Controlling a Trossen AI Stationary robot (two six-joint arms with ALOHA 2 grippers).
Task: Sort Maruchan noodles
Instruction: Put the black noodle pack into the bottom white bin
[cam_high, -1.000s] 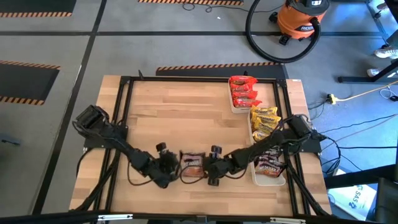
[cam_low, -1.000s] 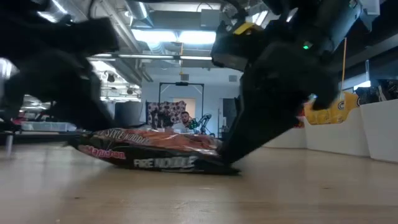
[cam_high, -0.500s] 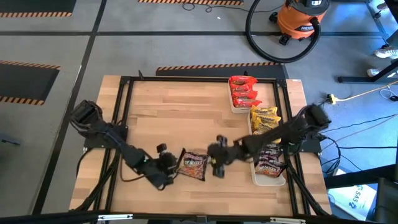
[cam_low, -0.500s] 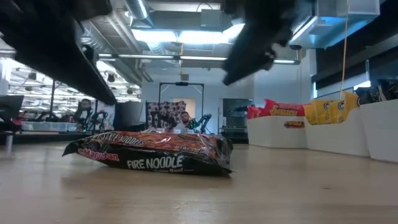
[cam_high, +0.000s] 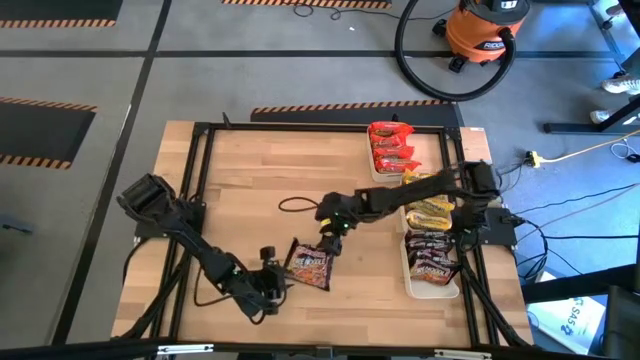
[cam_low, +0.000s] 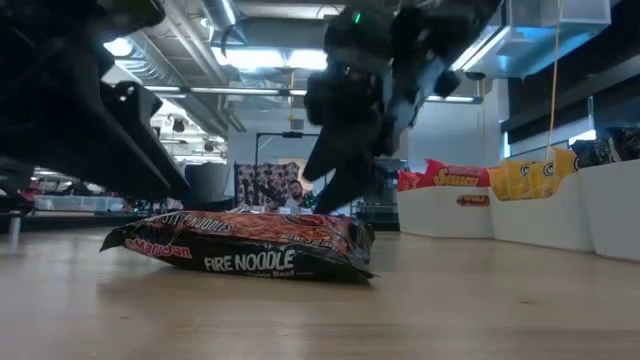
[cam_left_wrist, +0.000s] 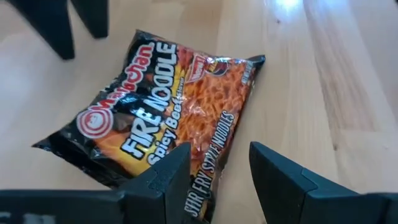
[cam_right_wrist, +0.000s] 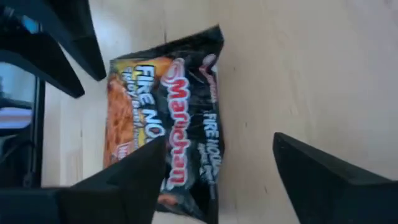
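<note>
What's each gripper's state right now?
Left gripper: open, empty, beside the Fire Noodle packet.
Right gripper: open, empty, above that packet.

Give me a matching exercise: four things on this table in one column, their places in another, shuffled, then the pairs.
Things:
1. Fire Noodle packet
2. red packets
3. yellow packets
4. right gripper

Places:
A. far tray
B. flat on the bare wood
C. middle tray
D. above the wood, beyond the loose packet

Pairs: 1-B, 2-A, 3-C, 4-D
</note>
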